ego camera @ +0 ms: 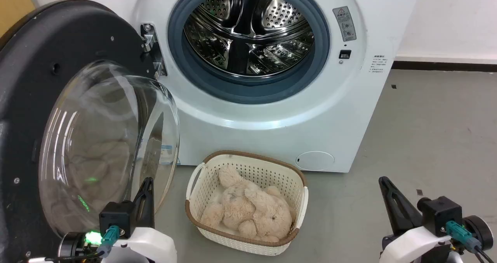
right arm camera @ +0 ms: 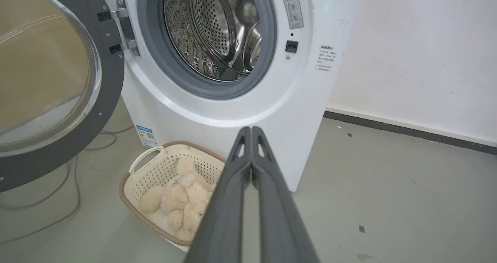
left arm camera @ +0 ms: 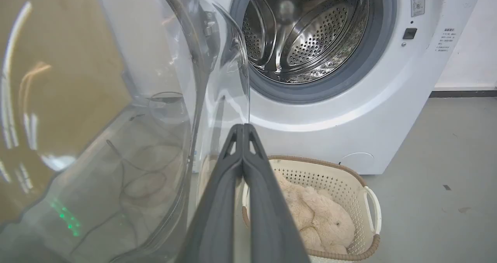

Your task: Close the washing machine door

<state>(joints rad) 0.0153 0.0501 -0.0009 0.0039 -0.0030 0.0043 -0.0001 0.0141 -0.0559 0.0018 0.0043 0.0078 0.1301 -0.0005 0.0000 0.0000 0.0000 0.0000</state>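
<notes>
Door (ego camera: 39,61) swung open across frame left, just beside the left gripper (ego camera: 146,189) at lower left; right gripper (ego camera: 388,189) well apart at lower right; both clenched, empty.

A smooth grey floor (ego camera: 427,138), flecked with a few small dark marks (ego camera: 393,86), runs back to a plain white wall (ego camera: 454,18) edged by a dark skirting strip (ego camera: 442,65), while a tan-yellow surface (ego camera: 13,6) shows at the far left and thin cables (right arm camera: 77,189) trail over the floor.
</notes>
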